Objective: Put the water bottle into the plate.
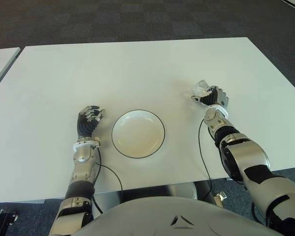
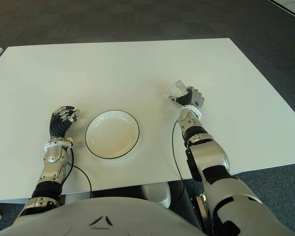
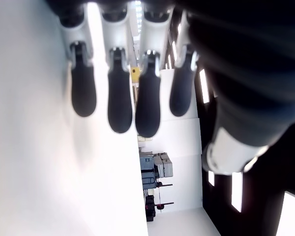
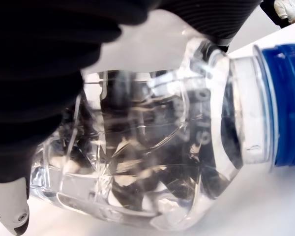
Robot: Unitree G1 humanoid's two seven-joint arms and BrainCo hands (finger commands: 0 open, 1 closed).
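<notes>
Right hand (image 1: 211, 97) wraps a clear water bottle (image 4: 152, 147) with a blue cap (image 4: 285, 103), on the white desk (image 1: 137, 69) well to the right of the plate (image 1: 138, 133). Fingers close round the body, probably to secure it before any lift; whether it is off the desk I cannot tell. Plate is empty, set between the hands for a short carry. Left hand (image 1: 88, 120) shows just left of the plate, fingers loosely curled, holding nothing.
</notes>
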